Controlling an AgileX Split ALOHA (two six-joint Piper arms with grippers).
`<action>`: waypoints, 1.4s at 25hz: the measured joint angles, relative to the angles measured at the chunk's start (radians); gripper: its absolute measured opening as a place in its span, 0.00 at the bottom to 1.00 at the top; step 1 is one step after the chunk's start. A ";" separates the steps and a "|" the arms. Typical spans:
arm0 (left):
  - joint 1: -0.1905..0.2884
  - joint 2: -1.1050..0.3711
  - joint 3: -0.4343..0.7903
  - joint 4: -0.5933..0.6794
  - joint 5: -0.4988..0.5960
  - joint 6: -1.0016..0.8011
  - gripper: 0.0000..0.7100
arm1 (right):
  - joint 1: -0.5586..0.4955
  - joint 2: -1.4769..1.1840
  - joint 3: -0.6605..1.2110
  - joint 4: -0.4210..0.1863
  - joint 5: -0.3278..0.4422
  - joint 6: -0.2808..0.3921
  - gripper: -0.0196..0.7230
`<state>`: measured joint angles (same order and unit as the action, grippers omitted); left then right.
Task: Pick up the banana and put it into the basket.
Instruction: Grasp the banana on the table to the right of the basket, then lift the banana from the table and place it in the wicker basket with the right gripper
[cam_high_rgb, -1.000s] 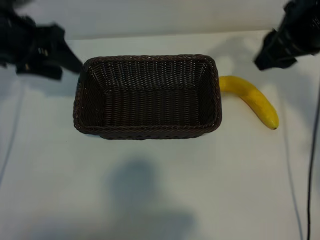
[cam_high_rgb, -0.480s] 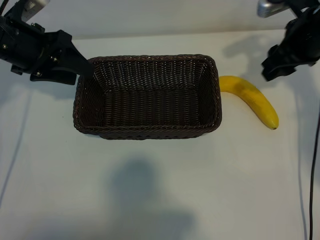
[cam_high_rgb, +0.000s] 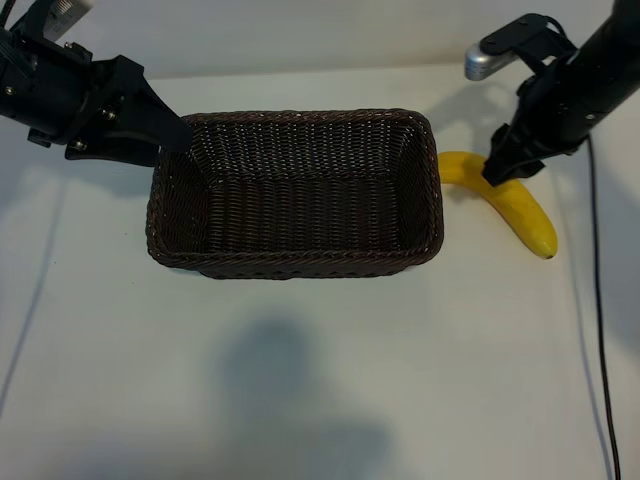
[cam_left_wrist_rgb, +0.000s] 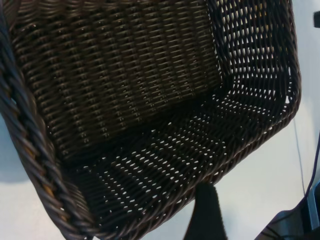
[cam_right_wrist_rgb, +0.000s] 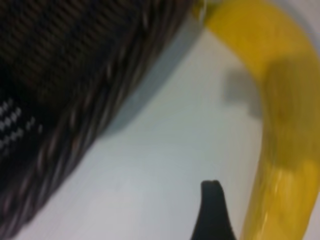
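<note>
Yellow and smoothly curved, the banana (cam_high_rgb: 510, 202) lies on the white counter (cam_high_rgb: 320, 370) just beside the right end of the dark-brown woven wicker basket (cam_high_rgb: 294, 262). My right gripper (cam_high_rgb: 497, 172) hangs over its upper part, jaws parted, gripping nothing. My left gripper (cam_high_rgb: 170, 135) sits at the basket's left rim, parted too and empty. I can read no writing anywhere.

The curved yellow banana (cam_right_wrist_rgb: 287, 115) lies on the pale counter (cam_right_wrist_rgb: 160, 165), just beside the dark woven wicker basket (cam_right_wrist_rgb: 65, 95) (open at the top). One black pincer fingertip (cam_right_wrist_rgb: 214, 212) pokes in next to the banana, not touching it.
</note>
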<state>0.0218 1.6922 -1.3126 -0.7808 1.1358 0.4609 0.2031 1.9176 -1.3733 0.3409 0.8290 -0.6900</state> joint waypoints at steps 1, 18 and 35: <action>0.000 0.000 -0.007 -0.001 0.002 0.000 0.81 | 0.006 0.005 0.000 0.002 -0.019 -0.001 0.73; 0.000 -0.001 -0.081 -0.042 0.034 0.000 0.81 | 0.016 0.101 0.000 -0.182 -0.096 0.116 0.73; 0.000 -0.001 -0.081 -0.043 0.034 0.000 0.81 | 0.016 0.073 0.000 -0.173 -0.067 0.171 0.59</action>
<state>0.0218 1.6910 -1.3933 -0.8239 1.1693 0.4609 0.2188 1.9910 -1.3733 0.1682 0.7622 -0.5191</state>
